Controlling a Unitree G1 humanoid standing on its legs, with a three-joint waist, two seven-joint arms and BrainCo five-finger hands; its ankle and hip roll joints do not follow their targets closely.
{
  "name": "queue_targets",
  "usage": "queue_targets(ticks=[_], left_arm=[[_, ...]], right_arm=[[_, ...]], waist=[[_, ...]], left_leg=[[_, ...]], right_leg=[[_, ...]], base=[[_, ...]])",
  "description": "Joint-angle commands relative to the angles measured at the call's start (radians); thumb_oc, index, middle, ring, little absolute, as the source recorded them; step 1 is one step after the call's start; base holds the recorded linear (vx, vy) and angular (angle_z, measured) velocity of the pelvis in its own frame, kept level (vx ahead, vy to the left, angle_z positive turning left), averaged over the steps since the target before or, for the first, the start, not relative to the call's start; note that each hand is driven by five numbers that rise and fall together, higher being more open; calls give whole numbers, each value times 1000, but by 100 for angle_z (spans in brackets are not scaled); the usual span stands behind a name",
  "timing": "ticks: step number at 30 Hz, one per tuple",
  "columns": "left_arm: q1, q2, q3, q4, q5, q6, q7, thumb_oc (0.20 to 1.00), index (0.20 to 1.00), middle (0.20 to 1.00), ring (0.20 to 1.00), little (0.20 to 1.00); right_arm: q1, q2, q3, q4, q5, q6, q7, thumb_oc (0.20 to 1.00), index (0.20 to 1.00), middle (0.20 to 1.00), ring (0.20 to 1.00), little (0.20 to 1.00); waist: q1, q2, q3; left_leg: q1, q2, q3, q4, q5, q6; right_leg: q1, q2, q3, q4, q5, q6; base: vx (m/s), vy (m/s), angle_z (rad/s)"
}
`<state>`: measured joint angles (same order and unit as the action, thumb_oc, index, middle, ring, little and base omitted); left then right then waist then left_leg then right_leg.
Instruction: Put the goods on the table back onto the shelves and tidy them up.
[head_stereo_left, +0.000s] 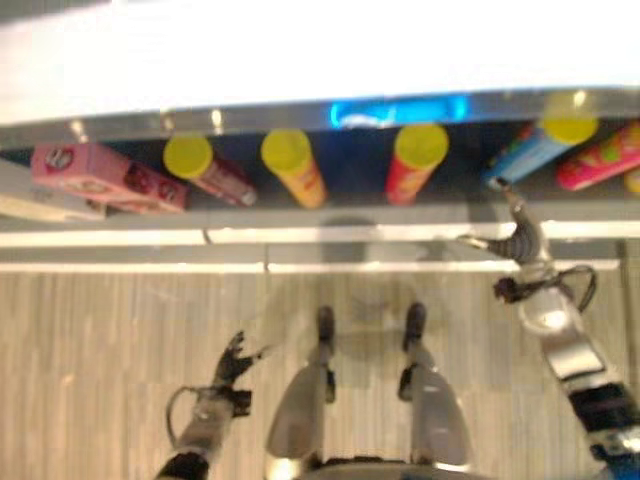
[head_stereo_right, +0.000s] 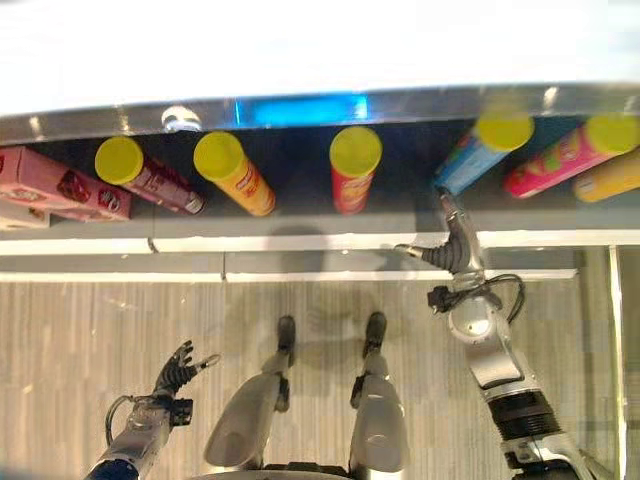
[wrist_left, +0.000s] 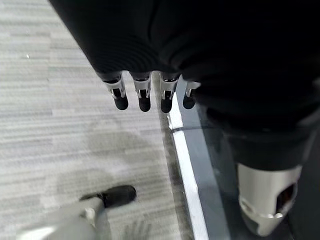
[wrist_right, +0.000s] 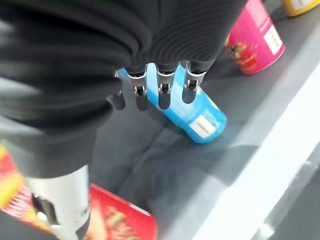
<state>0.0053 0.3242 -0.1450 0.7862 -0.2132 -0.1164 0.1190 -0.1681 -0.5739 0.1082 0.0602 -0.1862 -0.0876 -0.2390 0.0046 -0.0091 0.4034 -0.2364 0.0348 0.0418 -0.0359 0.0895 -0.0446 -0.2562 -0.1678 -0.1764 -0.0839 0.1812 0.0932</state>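
Reaching with straight, empty fingers, the right hand (head_stereo_right: 452, 250) is nearing the blue can (wrist_right: 192, 112); shelving seems largely done, tidying left.

The left hand (head_stereo_right: 178, 375) is hanging relaxed, holding nothing.

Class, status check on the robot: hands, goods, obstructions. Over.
Right hand open at shelf edge, fingers just short of blue can. Left hand open, low, idle. Nothing blocking the can.

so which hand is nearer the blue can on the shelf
Right. The right hand is raised at the shelf edge just below the blue can, fingers open and extended toward it. The left hand hangs low over the floor, well away from it.
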Motion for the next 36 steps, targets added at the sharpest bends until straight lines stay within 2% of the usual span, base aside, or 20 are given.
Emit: queue_targets(ticks=[1,8,10,11,13,14,15,17,19,20,21,23,27,29,30,32,33,34,35,36], left_arm=[[52,27,43,64,46,4,2,1000,1000,1000,1000,1000],[60,42,75,75,58,8,-23,1000,1000,1000,1000,1000],[61,43,85,77,58,6,-28,1000,1000,1000,1000,1000],[62,40,89,77,51,4,-26,1000,1000,1000,1000,1000],[63,28,85,80,43,0,-30,1000,1000,1000,1000,1000],[62,16,82,87,36,-4,-39,1000,1000,1000,1000,1000],[64,10,80,94,36,-5,-48,1000,1000,1000,1000,1000],[65,9,81,123,42,-1,-59,1000,1000,1000,1000,1000],[61,11,82,146,55,5,-67,1000,1000,1000,1000,1000],[61,12,82,147,55,5,-67,1000,1000,1000,1000,1000],[66,18,97,163,65,10,-67,1000,1000,1000,1000,1000],[68,25,116,192,80,16,-63,1000,1000,1000,1000,1000],[82,41,151,208,81,22,-59,1000,1000,1000,1000,1000],[83,47,161,207,80,24,-57,1000,1000,1000,1000,1000],[88,56,174,208,73,23,-58,1000,1000,1000,1000,1000],[88,55,173,207,73,23,-59,1000,1000,1000,1000,1000],[91,64,179,205,71,18,-65,1000,1000,1000,1000,1000],[91,64,183,206,66,17,-67,1000,1000,1000,1000,1000],[88,57,192,182,31,12,-56,1000,1000,1000,1000,1000],[88,57,192,182,31,12,-56,1000,1000,1000,1000,1000]], right_arm=[[93,5,-18,-73,95,-72,60,1000,1000,1000,1000,1000],[240,33,-67,-13,242,-68,166,1000,1000,1000,1000,1000],[260,30,-88,21,267,-68,180,1000,1000,1000,1000,1000],[260,30,-97,30,279,-63,180,1000,1000,1000,1000,1000],[260,27,-126,44,298,-64,181,1000,1000,1000,1000,1000],[271,27,-150,41,306,-62,188,1000,1000,1000,1000,1000],[272,30,-168,47,309,-61,187,1000,1000,1000,1000,1000],[255,35,-195,61,300,-60,170,1000,1000,1000,1000,1000],[229,34,-205,46,287,-63,151,1000,1000,1000,1000,1000],[229,35,-205,46,287,-63,151,1000,1000,1000,1000,1000],[212,26,-223,26,271,-66,136,1000,1000,1000,1000,1000],[194,1,-254,5,251,-67,117,1000,1000,1000,1000,1000],[163,-49,-310,-59,245,-71,98,1000,1000,1000,1000,1000],[162,-61,-319,-70,242,-70,95,1000,1000,1000,1000,1000],[141,-99,-333,-80,244,-70,91,1000,1000,1000,1000,1000],[142,-101,-335,-82,245,-68,91,1000,1000,1000,1000,1000],[126,-141,-342,-85,239,-66,87,1000,1000,1000,1000,1000],[115,-164,-346,-91,247,-67,89,1000,1000,1000,1000,1000],[109,-200,-362,-117,260,-70,83,1000,1000,1000,1000,1000],[108,-201,-362,-117,260,-70,83,1000,1000,1000,1000,1000]], waist=[[-9,-17,-94],[-47,-33,-136],[-58,-42,-149],[-53,-51,-145],[-46,-60,-147],[-54,-60,-157],[-62,-64,-168],[-71,-74,-176],[-53,-65,-168],[-54,-67,-170],[-42,-53,-173],[-32,-45,-179],[-4,-55,-202],[3,-59,-206],[15,-68,-228],[17,-68,-219],[33,-84,-245],[35,-89,-250],[26,-68,-259],[25,-65,-259]], left_leg=[[-1,81,-10,-18,-27,-88],[58,115,8,-18,-36,-92],[72,117,5,14,-70,-81],[75,95,-33,55,-91,-73],[82,2,-178,82,-147,-46],[91,-26,-206,81,-163,-33],[97,-38,-203,91,-174,-26],[115,-42,-139,104,-191,-16],[140,-22,-65,116,-210,-6],[138,-24,-65,114,-207,-5],[161,8,-14,113,-208,-1],[179,44,15,112,-207,-7],[194,104,74,121,-213,-32],[200,122,90,125,-213,-43],[221,165,123,120,-221,-75],[224,164,131,120,-211,-75],[244,205,165,119,-212,-108],[249,243,188,115,-183,-133],[263,311,188,105,-98,-162],[264,314,188,103,-96,-164]], right_leg=[[5,-98,1,76,-47,112],[36,-54,46,74,-76,99],[44,-45,72,79,-88,96],[45,-46,91,84,-85,96],[32,-34,147,102,-83,98],[29,-30,172,105,-78,97],[25,-32,189,104,-71,103],[-1,-38,211,116,-32,130],[-10,-61,125,140,-41,128],[-12,-64,125,139,-39,129],[11,-113,16,157,-61,110],[50,-166,-22,163,-44,113],[88,-295,-86,156,65,151],[103,-314,-115,145,90,159],[129,-322,-164,131,83,169],[133,-323,-169,127,92,169],[164,-310,-219,100,41,169],[173,-289,-245,94,10,169],[167,-235,-240,125,-56,157],[167,-232,-241,126,-57,156]], base=[[77,-17,-9],[45,-27,-15],[29,58,-26],[-13,125,-34],[-16,147,-70],[13,160,-83],[16,173,-65],[-25,197,-57],[-41,116,-104],[-33,6,-151],[-37,-67,-143],[-59,-154,-97],[-23,-258,-69],[62,-314,-40],[60,-392,-43],[59,-278,-60],[117,-515,-90],[247,-814,-99],[148,-543,-83],[195,-502,-79]])
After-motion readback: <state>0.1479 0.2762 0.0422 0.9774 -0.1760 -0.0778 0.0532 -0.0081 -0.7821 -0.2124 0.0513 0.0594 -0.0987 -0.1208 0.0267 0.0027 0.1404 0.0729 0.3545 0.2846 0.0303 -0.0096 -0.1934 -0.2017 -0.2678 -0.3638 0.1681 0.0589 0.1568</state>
